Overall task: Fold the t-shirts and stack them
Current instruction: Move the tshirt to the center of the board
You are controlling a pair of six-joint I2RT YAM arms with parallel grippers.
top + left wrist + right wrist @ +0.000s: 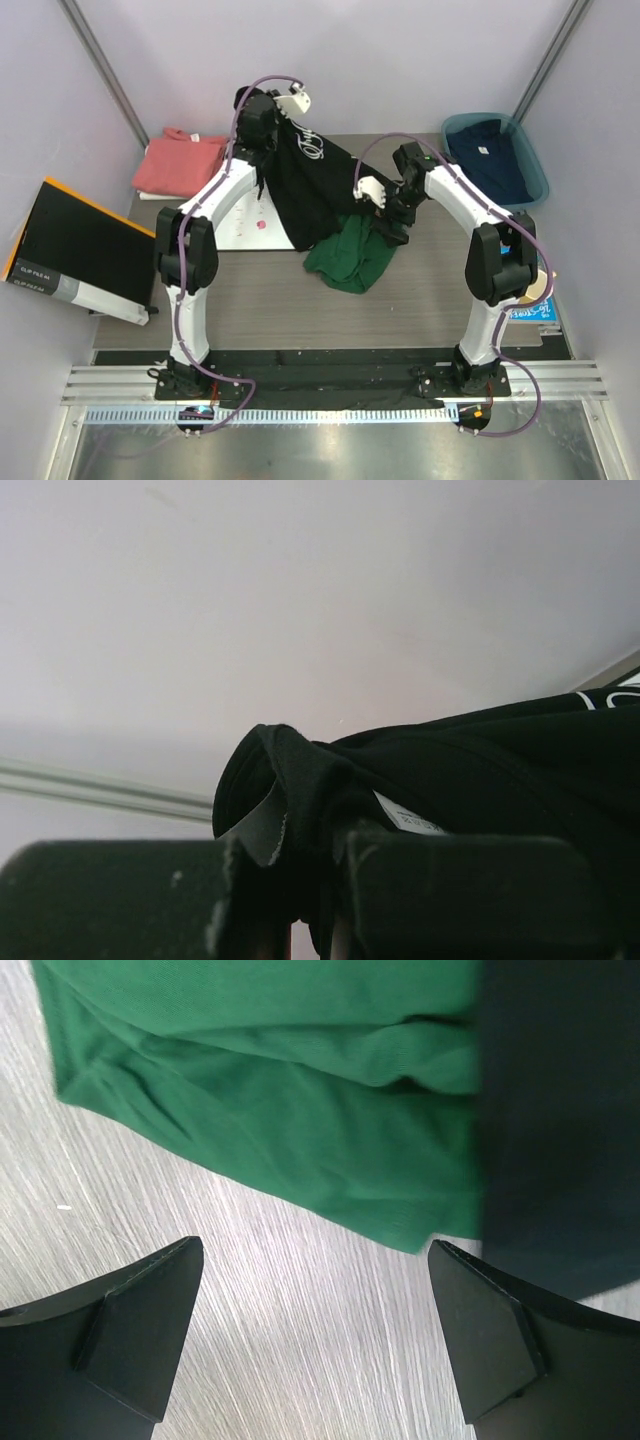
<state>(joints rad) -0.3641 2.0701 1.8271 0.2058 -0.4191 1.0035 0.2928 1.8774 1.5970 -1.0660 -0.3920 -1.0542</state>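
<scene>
At the bench's left edge we have a flat black box [75, 250] with an orange rim, sitting askew. At the far left corner a salmon-pink tee [180, 162] lies folded. Just right of it a white board [245, 228] lies flat on the bench [250, 300], partly covered by dark cloth hanging over it. Now to the left gripper [305, 915], raised high near the far edge. Its fingers [110, 900] are clenched on a bunched edge of the black tee [310, 185]. In the wrist view we see the fabric pinched between them, with a small white label [405, 817] showing just beside the grip. From there the tee hangs down and to the right, white script showing on it, its lower part reaching the middle of the bench. Touching it there, a green tee [350, 257] lies crumpled. The right gripper [320, 1350] hovers low right at that heap, fingers [140, 1330] spread wide with nothing between them but bare wood grain. The green hem lies just ahead of the tips, and the black cloth is off to the right in its wrist view. Over at the far right corner a blue bin [535, 170] holds a dark navy garment [490, 160].
</scene>
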